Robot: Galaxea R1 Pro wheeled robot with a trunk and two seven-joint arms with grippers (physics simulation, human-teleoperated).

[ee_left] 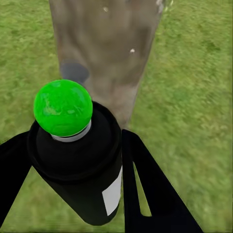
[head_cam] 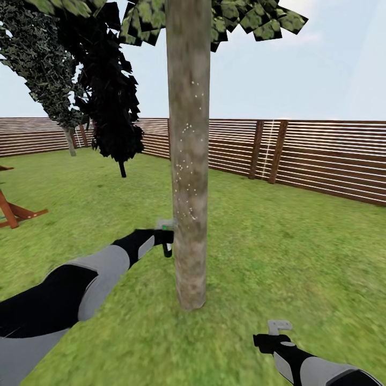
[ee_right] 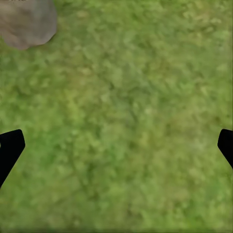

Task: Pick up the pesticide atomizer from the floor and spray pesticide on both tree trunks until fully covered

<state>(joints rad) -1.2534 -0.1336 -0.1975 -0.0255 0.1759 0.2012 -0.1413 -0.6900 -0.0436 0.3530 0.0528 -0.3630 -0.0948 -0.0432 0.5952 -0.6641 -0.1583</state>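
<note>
A pale mottled tree trunk (head_cam: 188,161) rises straight ahead of me, dotted with small white specks at mid height. My left gripper (head_cam: 165,238) is shut on the pesticide atomizer (head_cam: 164,225), held right against the trunk's left side. In the left wrist view the dark bottle (ee_left: 80,165) with its white label and green top sits between the two black fingers (ee_left: 150,189), facing the trunk (ee_left: 104,53). My right gripper (head_cam: 268,336) hangs low at the lower right, open, its fingertips (ee_right: 9,148) spread wide over bare grass, with the trunk's foot (ee_right: 26,22) nearby.
A brown slat fence (head_cam: 321,155) rings the lawn behind the tree. A dark conifer (head_cam: 115,112) and another leafy tree (head_cam: 48,80) stand at the back left. An orange wooden frame (head_cam: 13,212) sits at the left edge. Open grass lies to the right.
</note>
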